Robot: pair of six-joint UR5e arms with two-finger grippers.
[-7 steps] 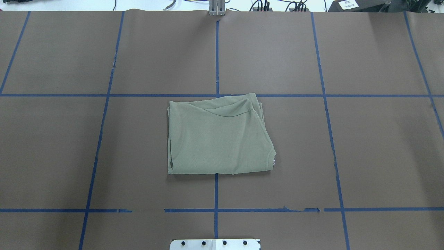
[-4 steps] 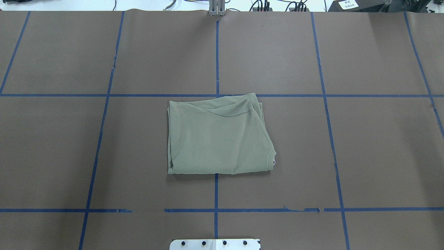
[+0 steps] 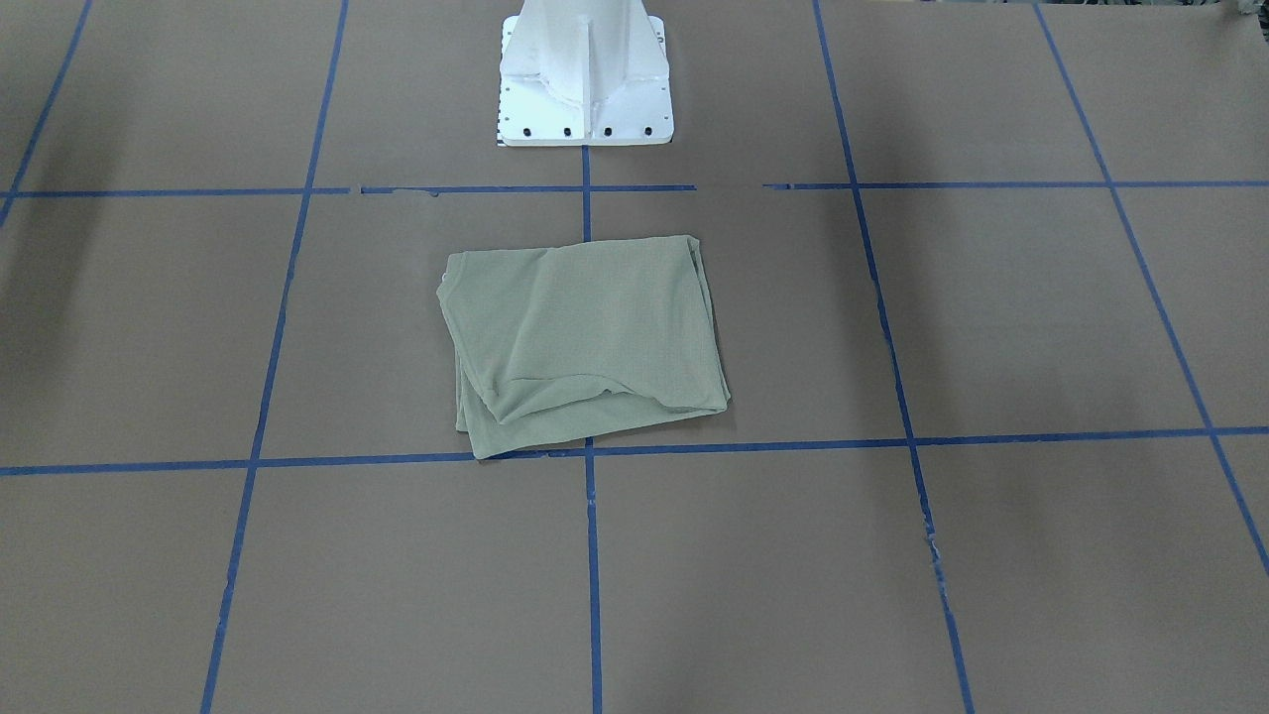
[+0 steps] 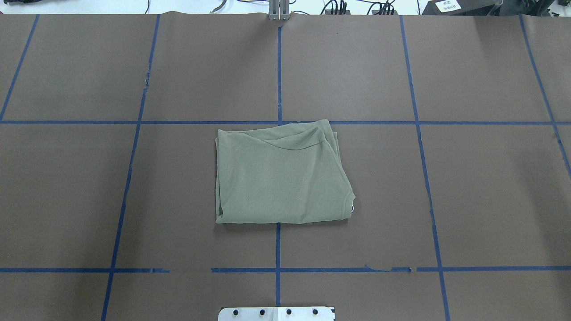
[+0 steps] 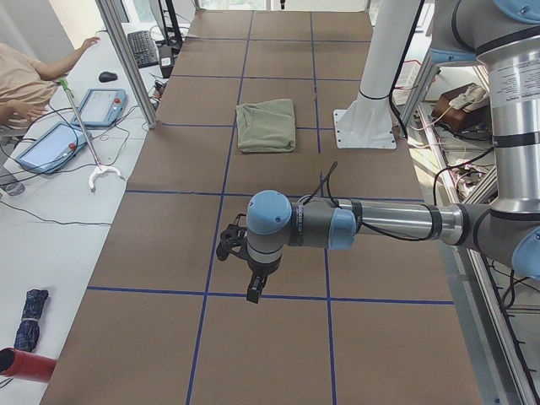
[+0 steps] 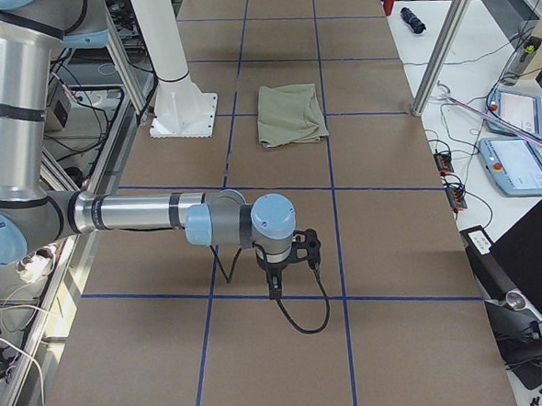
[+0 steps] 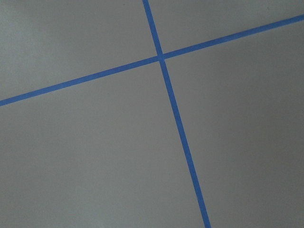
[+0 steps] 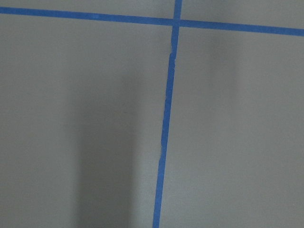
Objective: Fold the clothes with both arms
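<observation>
The clothes are one pale sage-green shirt (image 4: pixel 281 178), folded into a compact rectangle at the middle of the brown table, just in front of the pedestal; it also shows as the shirt (image 3: pixel 585 337), (image 5: pixel 265 125), (image 6: pixel 289 113). Nothing touches it. My left gripper (image 5: pixel 251 294) hangs over bare table far from the shirt, and only the exterior left view shows it, so I cannot tell its state. My right gripper (image 6: pixel 274 286) hangs likewise at the opposite end, state not readable. Both wrist views show only brown table and blue tape lines.
A white pedestal base (image 3: pixel 585 119) stands on the table behind the shirt. Blue tape lines (image 4: pixel 278 249) divide the brown surface into squares. A person (image 5: pixel 21 80) sits at a side desk with tablets (image 5: pixel 103 106). Pendants (image 6: pixel 519 164) and a laptop (image 6: pixel 532 251) lie beyond the other end.
</observation>
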